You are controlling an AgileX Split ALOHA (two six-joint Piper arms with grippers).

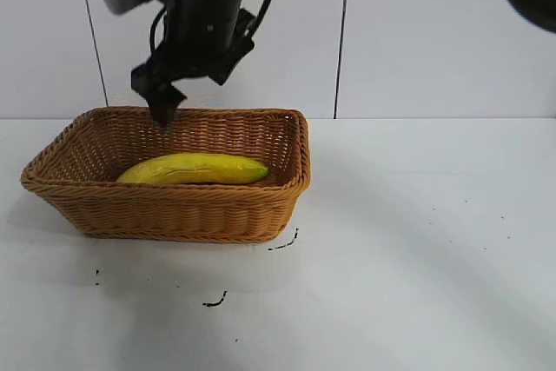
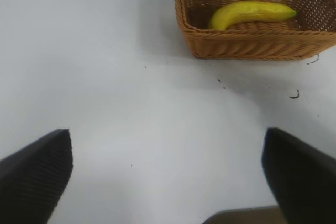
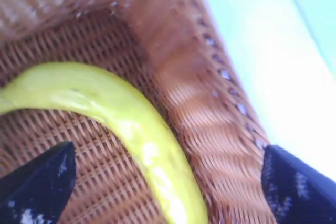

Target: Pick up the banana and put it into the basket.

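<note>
White bench (image 1: 417, 284) fills the foreground of the exterior frame, speckled with dark marks. Left of centre sits one rectangular tan-orange woven wicker basket (image 1: 174, 210), and inside it lies one long curved yellow banana (image 1: 193, 168), free of any grip. Above the basket's far rim, upper left, hangs the black right gripper (image 1: 163, 103), fingers spread wide and empty. Its low fingertips could catch the braided rim and drag the basket. Another black gripper, the left gripper (image 2: 168, 182), is parked apart with fingers spread.
</note>
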